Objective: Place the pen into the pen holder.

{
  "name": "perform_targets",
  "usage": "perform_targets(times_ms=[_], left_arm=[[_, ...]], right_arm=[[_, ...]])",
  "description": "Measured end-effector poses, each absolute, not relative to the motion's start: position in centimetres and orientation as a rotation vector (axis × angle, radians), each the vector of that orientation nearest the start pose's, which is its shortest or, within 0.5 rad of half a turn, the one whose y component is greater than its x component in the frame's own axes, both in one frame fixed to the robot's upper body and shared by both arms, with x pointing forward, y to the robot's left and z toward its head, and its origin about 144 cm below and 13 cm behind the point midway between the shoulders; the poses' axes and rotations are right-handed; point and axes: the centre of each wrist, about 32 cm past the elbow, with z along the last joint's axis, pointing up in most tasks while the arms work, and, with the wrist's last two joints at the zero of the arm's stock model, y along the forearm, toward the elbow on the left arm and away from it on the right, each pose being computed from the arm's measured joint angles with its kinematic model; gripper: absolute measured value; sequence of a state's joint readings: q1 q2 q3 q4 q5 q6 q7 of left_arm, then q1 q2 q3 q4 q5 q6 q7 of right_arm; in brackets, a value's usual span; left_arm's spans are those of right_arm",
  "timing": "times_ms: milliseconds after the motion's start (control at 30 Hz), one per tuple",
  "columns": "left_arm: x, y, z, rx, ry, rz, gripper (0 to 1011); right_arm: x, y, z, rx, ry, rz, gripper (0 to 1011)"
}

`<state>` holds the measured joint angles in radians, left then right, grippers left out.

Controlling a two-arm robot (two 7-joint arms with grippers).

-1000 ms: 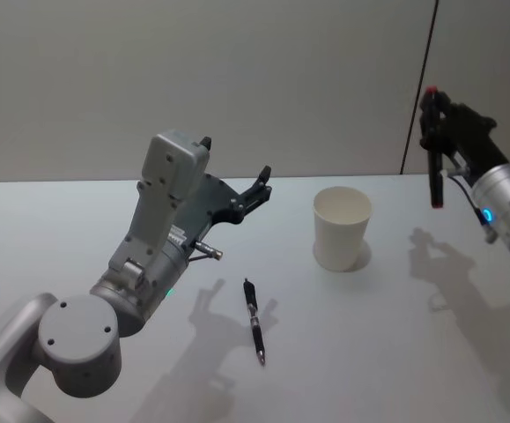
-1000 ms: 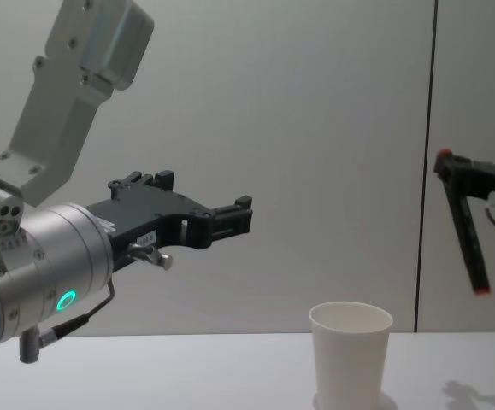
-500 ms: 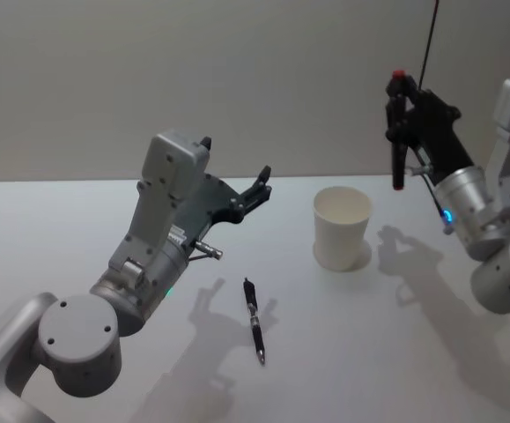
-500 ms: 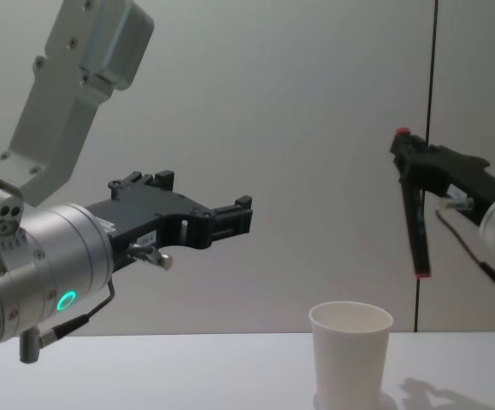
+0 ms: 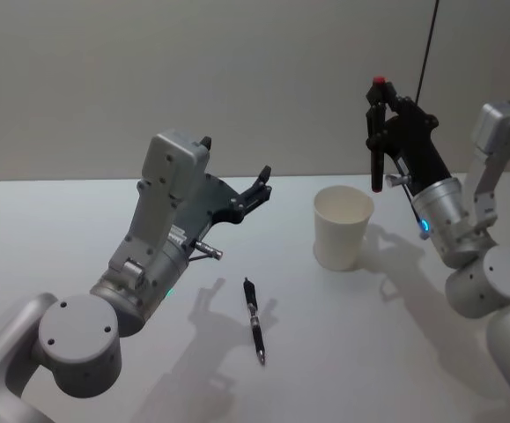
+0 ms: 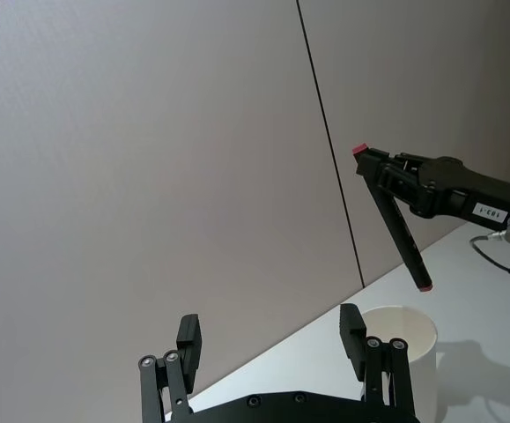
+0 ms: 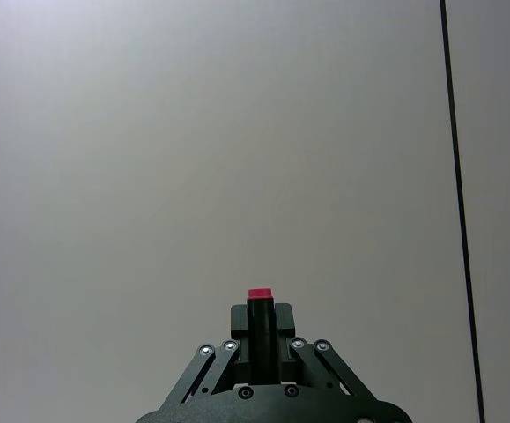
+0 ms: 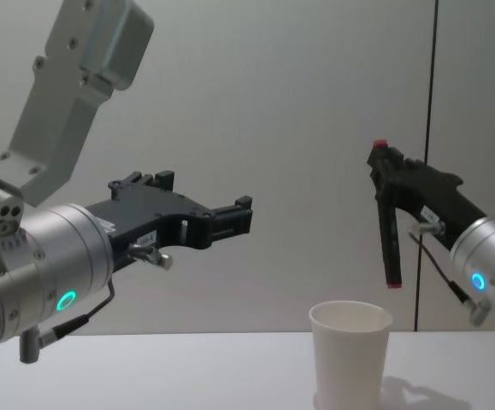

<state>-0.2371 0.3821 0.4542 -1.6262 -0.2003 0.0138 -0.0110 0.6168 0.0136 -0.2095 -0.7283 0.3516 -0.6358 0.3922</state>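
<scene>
The pen (image 5: pixel 376 150) is a slim black stick with red at its ends, held upright in the air by my right gripper (image 5: pixel 381 110), which is shut on its upper part. Its lower end hangs just above the far right rim of the pen holder (image 5: pixel 342 231), a white tapered cup standing on the table. In the chest view the pen (image 8: pixel 390 231) ends a short way above the pen holder (image 8: pixel 350 354), with the right gripper (image 8: pixel 385 166) at its top. My left gripper (image 5: pixel 234 160) is open and raised to the left of the cup, holding nothing.
A second black pen (image 5: pixel 254 322) lies flat on the white table (image 5: pixel 395 352), in front and to the left of the cup. A plain wall with a dark vertical seam (image 8: pixel 427 162) stands behind.
My right arm has carried the pen leftward, from well right of the cup to just above its rim. The left arm has not moved.
</scene>
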Motion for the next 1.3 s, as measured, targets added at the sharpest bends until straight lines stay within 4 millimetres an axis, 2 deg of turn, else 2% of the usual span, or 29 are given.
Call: perform_targets(times_ms=[633,1300], left_arm=[[49.2,19.8,120.4,0.061,-0.268,1.124,999],[49.2,19.8,120.4,0.061,-0.268,1.124,1000]], right_arm=[[61.8,-18.0,110.5,0.442,-0.242,-1.083,161],[61.7,-17.2,109.2,0.417,-0.247,-1.086,161]])
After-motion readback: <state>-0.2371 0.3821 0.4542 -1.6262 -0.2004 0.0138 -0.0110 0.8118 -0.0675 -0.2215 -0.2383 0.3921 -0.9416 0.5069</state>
